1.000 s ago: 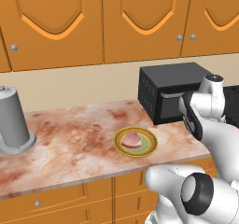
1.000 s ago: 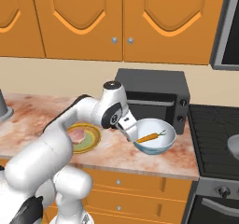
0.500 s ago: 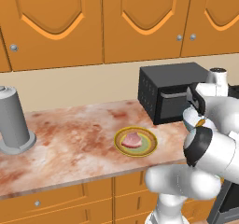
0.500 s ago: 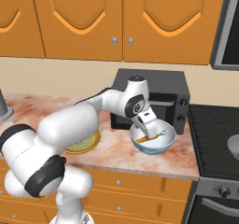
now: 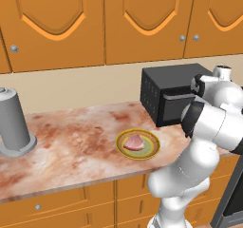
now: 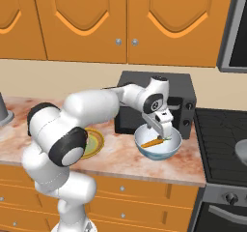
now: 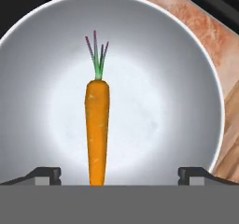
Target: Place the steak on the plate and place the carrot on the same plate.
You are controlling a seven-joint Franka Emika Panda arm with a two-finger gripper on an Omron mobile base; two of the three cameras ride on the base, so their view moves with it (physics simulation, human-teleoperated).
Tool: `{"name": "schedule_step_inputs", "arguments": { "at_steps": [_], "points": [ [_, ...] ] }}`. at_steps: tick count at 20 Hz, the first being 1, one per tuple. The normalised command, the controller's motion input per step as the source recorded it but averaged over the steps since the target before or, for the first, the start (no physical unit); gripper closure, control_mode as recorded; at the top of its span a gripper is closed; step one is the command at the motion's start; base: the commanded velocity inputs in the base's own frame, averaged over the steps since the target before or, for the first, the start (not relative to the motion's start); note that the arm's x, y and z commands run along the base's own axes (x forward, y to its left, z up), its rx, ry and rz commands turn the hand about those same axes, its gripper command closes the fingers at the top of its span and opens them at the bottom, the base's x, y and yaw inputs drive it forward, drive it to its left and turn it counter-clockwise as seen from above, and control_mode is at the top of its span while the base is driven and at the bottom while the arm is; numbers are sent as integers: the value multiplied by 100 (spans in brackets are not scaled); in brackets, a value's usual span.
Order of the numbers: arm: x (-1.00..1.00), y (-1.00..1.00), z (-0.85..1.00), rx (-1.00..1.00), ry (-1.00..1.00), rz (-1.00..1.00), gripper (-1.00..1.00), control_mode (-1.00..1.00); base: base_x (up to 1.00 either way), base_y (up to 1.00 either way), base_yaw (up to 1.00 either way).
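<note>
The pinkish steak (image 5: pixel 134 142) lies flat on the yellow-rimmed plate (image 5: pixel 122 149), which also shows as a plate (image 6: pixel 95 143) partly behind my arm. The orange carrot (image 6: pixel 153 142) rests in the white-and-blue bowl (image 6: pixel 160 152) to the plate's right. My gripper (image 6: pixel 161 129) hangs just above the bowl, pointing down into it. In the hand view the carrot (image 7: pixel 97 129) lies lengthwise in the bowl (image 7: pixel 186 73), green top away from me. The open gripper (image 7: pixel 119 175) straddles its narrow end, with each of the fingertips (image 7: pixel 45 173) well clear of it.
A black microwave (image 6: pixel 178 98) stands right behind the bowl. A grey cylinder jar (image 5: pixel 14 122) sits at the counter's left. A stove (image 6: pixel 224 134) with a grey pan (image 6: pixel 241 151) is to the right. Orange cabinets hang above.
My arm has swung rightward from beside the bowl to over it. Steak, plate and carrot have not moved.
</note>
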Motion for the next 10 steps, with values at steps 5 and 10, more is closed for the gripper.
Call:
{"name": "schedule_step_inputs", "arguments": {
  "at_steps": [5,10],
  "points": [
    [23,-4,-41,0,3,0,-100,-100,0,0,0],
    [0,-19,-40,1,0,0,-100,-100,0,0,0]
  ]
}}
